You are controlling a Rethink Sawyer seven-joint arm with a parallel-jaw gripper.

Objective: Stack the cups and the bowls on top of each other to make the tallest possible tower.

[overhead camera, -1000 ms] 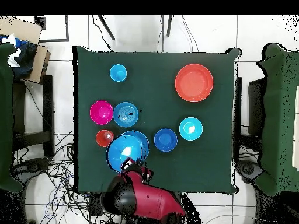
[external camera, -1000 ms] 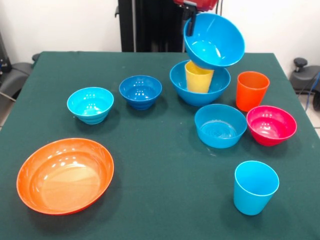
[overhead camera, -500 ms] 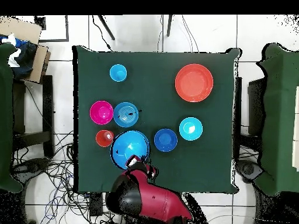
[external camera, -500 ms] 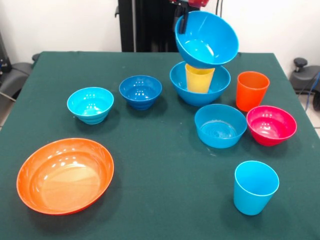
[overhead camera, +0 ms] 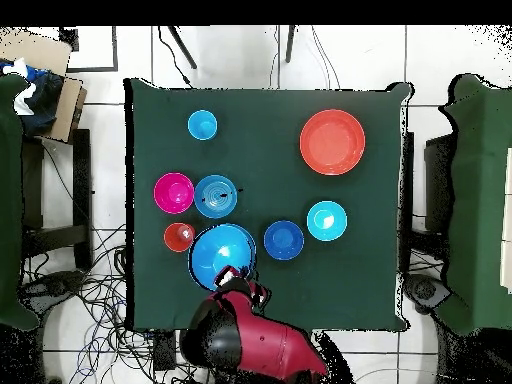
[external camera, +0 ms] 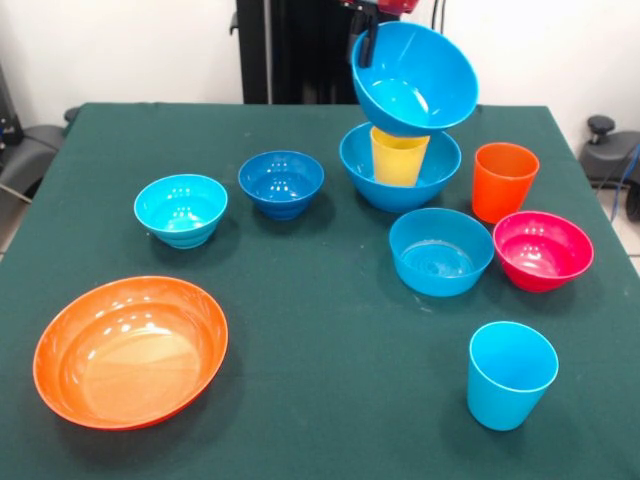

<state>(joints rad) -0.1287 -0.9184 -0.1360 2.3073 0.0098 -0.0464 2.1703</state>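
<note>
My gripper (external camera: 365,40) is shut on the rim of a large blue bowl (external camera: 415,80), which hangs tilted in the air. Right below it a second large blue bowl (external camera: 360,165) stands on the table with the yellow cup (external camera: 398,158) upright inside. In the overhead view the held bowl (overhead camera: 222,255) hides that pair, with the gripper (overhead camera: 228,272) at its edge. The orange cup (external camera: 503,180), magenta bowl (external camera: 543,250), light blue bowl (external camera: 440,250) and light blue cup (external camera: 510,373) stand to the right.
A small dark blue bowl (external camera: 281,183) and a cyan bowl (external camera: 181,209) sit left of the stack. The wide orange bowl (external camera: 130,350) lies at the near left. A cardboard box (overhead camera: 45,85) stands off the green table (overhead camera: 270,110).
The held blue bowl has shifted a little left and up in the front view, now more squarely over the bowl with the yellow cup. Nothing else moved.
</note>
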